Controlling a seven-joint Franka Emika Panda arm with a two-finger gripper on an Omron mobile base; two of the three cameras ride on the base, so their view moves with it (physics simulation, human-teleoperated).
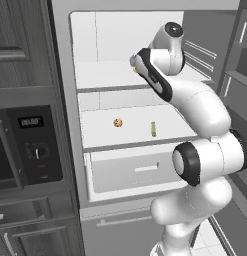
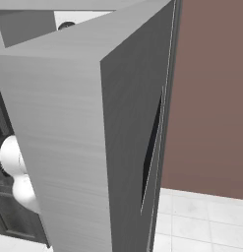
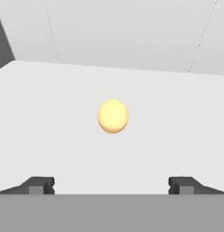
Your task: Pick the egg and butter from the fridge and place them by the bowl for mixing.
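Observation:
The fridge (image 1: 90, 85) stands open, white inside. On its upper shelf lies the egg (image 3: 113, 116), a small yellow-orange ball; a sliver of it peeks out beside my hand (image 1: 134, 69). My gripper (image 3: 112, 186) is open, its fingertips (image 3: 41, 185) wide apart, and the egg sits ahead of them, centred and untouched. The butter (image 1: 153, 128), a thin olive-yellow stick, lies on the right of the middle shelf. The bowl is out of view.
A brown speckled round item (image 1: 118, 122) lies left of the butter. Below is a white drawer (image 1: 135, 172) with a handle. A dark oven unit (image 1: 32, 145) stands left of the fridge. The grey fridge door (image 2: 93, 128) is swung open on the right.

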